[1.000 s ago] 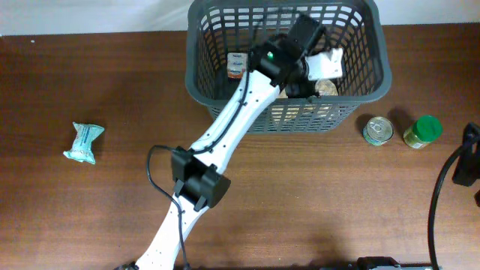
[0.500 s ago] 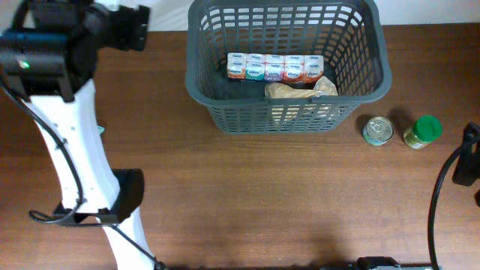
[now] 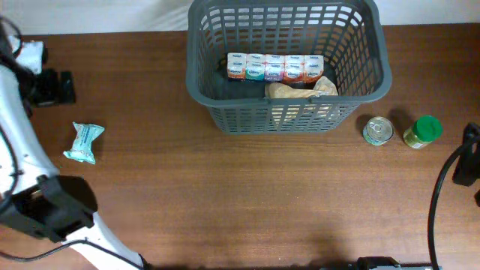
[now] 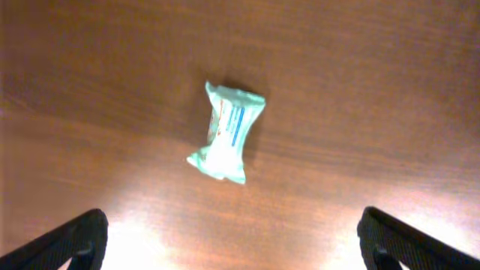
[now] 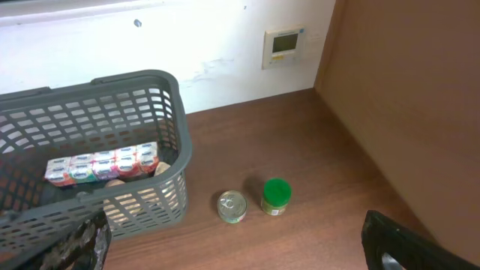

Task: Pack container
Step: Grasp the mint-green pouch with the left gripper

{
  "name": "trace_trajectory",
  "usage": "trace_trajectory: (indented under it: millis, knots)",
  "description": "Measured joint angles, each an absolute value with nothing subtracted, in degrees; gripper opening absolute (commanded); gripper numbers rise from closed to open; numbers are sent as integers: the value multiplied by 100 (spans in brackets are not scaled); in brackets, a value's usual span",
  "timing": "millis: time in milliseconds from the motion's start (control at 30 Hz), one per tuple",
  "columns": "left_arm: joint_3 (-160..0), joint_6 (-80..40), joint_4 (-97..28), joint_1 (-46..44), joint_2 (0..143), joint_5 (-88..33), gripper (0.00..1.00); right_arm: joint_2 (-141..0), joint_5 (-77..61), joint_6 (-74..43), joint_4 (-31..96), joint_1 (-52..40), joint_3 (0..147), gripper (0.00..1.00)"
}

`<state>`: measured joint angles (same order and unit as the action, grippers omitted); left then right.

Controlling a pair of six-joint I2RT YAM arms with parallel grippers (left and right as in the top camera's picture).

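Left jaws wide, empty — teal packet (image 4: 226,133) centred above them, wrist frame | long axis near-vertical | left arm (image 3: 11,97) nearer

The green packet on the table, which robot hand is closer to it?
Left. The left gripper hovers open right above the packet; the right gripper is far off, beyond the basket.

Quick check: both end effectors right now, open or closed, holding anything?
Left end effector: open, holding nothing.
Right end effector: open, holding nothing.
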<state>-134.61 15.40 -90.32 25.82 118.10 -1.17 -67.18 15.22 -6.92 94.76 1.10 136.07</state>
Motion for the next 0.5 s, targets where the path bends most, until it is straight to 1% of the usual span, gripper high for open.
trace_trajectory:
  millis: [67, 200, 367, 500]
  knots:
    - [-12554, 1809, -8490, 2939, 11786, -416, 99, -6718, 1522, -690, 9474, 110, 13607, 99]
    - [-11592, 2104, -7765, 3253, 11799, -604, 99, -6718, 1522, -690, 9476, 110, 13607, 99]
    - [-11308, 2311, -7389, 3273, 12007, -801, 100, -6718, 1522, -690, 9474, 110, 13607, 99]
    - [-11308, 2338, -7251, 3188, 12499, -834, 100, -6718, 1522, -690, 9474, 110, 13607, 99]
